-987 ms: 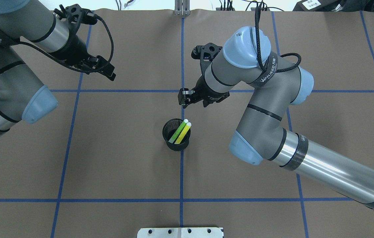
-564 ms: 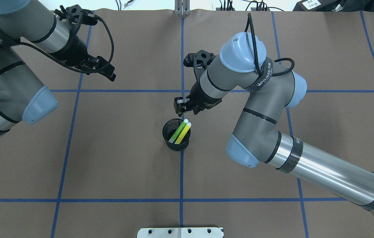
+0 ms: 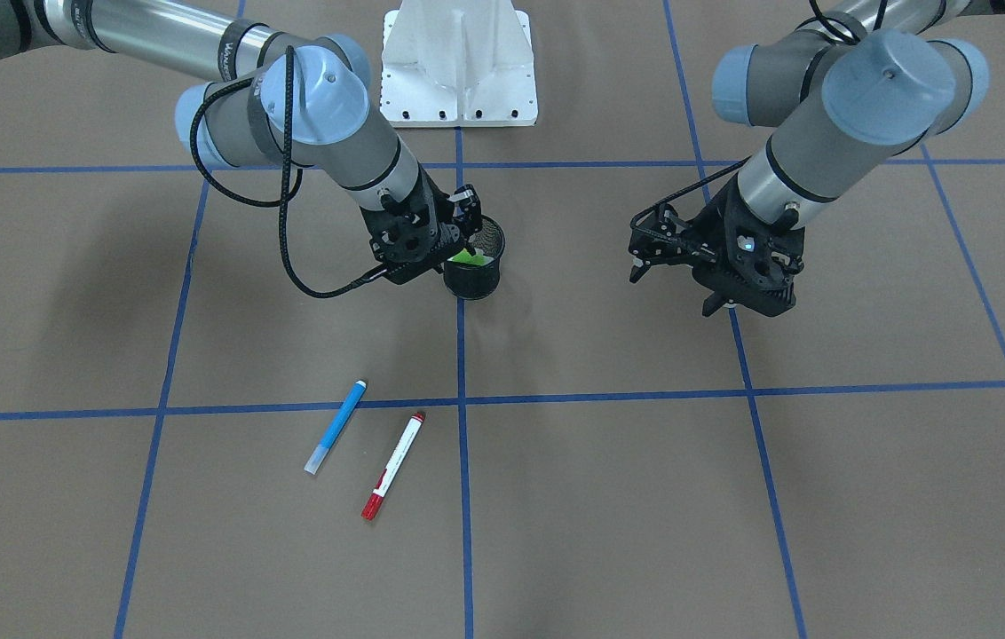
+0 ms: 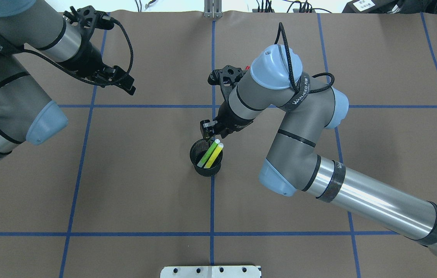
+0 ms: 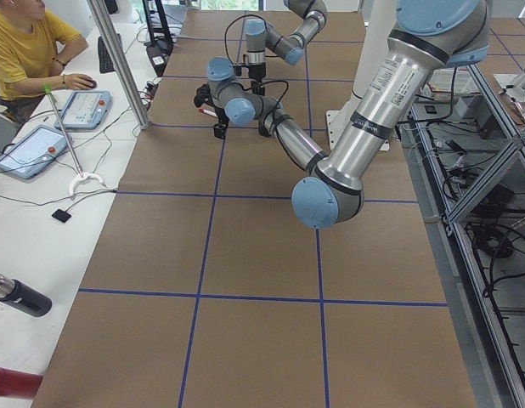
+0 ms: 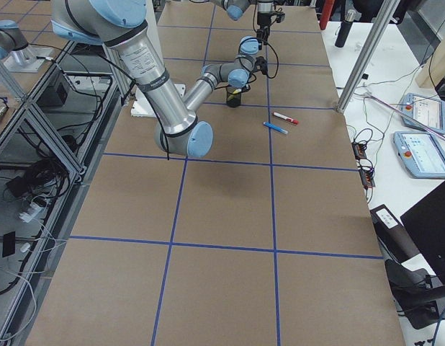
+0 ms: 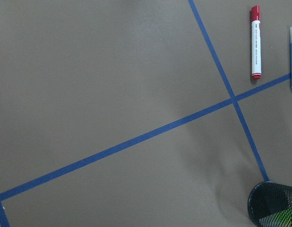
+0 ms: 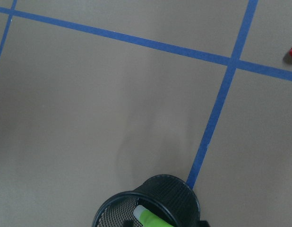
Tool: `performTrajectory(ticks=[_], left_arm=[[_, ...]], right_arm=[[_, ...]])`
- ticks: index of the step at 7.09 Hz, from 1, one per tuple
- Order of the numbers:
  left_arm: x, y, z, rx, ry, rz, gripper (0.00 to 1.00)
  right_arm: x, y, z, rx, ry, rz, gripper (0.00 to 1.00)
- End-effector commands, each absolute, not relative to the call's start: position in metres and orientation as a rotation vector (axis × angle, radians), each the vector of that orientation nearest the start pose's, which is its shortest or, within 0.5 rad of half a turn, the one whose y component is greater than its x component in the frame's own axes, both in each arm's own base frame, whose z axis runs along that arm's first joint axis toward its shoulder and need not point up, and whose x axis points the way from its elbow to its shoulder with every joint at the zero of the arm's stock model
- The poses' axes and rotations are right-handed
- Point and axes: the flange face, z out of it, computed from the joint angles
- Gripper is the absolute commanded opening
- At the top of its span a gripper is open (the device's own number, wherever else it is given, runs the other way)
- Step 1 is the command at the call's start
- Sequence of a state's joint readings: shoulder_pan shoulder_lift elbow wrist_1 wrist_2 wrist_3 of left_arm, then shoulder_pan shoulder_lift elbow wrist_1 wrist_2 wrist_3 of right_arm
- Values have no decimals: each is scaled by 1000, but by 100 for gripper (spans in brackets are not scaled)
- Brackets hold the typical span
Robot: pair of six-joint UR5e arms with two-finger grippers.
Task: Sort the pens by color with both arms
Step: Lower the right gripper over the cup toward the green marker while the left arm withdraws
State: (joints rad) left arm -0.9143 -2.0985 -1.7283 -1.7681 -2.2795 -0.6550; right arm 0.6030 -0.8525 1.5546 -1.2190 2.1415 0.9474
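My right hand (image 4: 211,133), fingers spread and empty, hangs just above the rim of the mesh cup (image 4: 195,162), where the green pen (image 4: 208,153) and yellow pen (image 4: 214,155) lean caps-down toward it, likely my next pick. Well ahead of it, the blue pen (image 3: 336,427) and the red-ended white pen (image 3: 393,464) lie side by side on the surface. Farther off, my left hand (image 3: 644,253) hangs released, clear of the reach.

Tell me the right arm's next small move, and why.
Probably lower the right claw a little onto the white tail end of the green pen. The claw hangs just past the far rim of the black mesh cup, jaws seemingly apart. The green pen and the yellow pen lean toward it, neither gripped yet.
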Motion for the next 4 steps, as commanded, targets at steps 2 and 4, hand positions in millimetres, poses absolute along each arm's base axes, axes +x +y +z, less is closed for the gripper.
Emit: performTrajectory(ticks=[2, 4], left_arm=[[337, -548, 253, 263, 1038, 314, 99], [337, -548, 253, 264, 1039, 314, 99]], right_arm=[[-534, -460, 185, 134, -1156, -340, 45], [-535, -459, 190, 114, -1153, -342, 42]])
